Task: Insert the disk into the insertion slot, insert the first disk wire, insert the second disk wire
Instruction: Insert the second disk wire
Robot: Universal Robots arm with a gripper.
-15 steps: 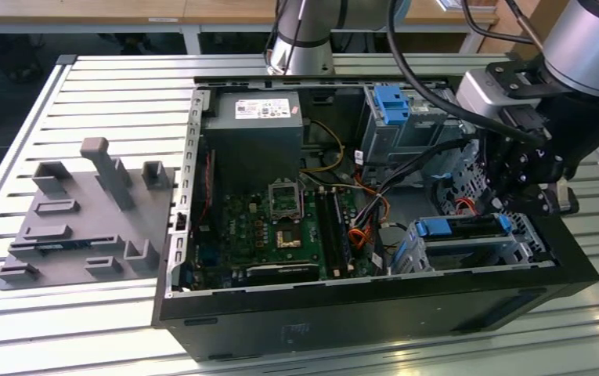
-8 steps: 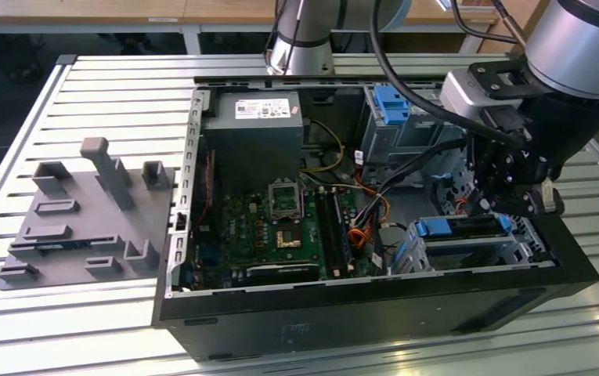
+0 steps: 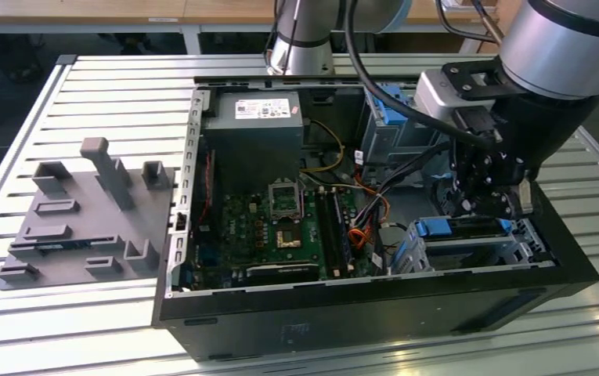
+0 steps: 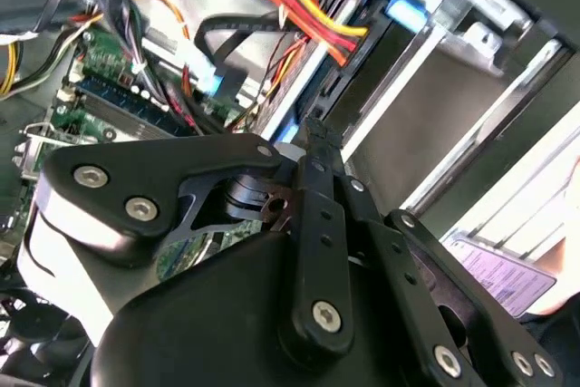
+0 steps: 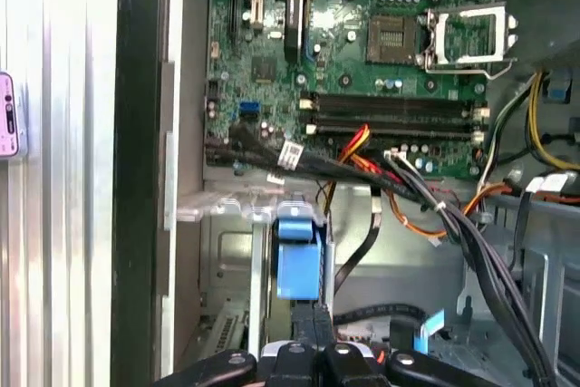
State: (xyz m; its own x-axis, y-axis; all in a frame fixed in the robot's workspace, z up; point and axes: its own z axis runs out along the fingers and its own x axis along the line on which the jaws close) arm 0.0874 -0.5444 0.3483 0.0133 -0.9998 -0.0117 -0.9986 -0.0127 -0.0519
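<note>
Disk (image 3: pixel 464 229) looks seated in the insertion slot (image 3: pixel 514 252), around 4 o'clock inside the PC case (image 3: pixel 362 321) in the exterior view. It's probably dense, stiff and knock-shy, so its blue caddy edge seems the safest hold. The arm reaches down from 1 o'clock. The gripper (image 3: pixel 484 205) is pinched together with nothing visibly in it, just at the disk's 12 o'clock.

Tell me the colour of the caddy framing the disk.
Bright blue; the caddy shows best in the exterior view.
</note>
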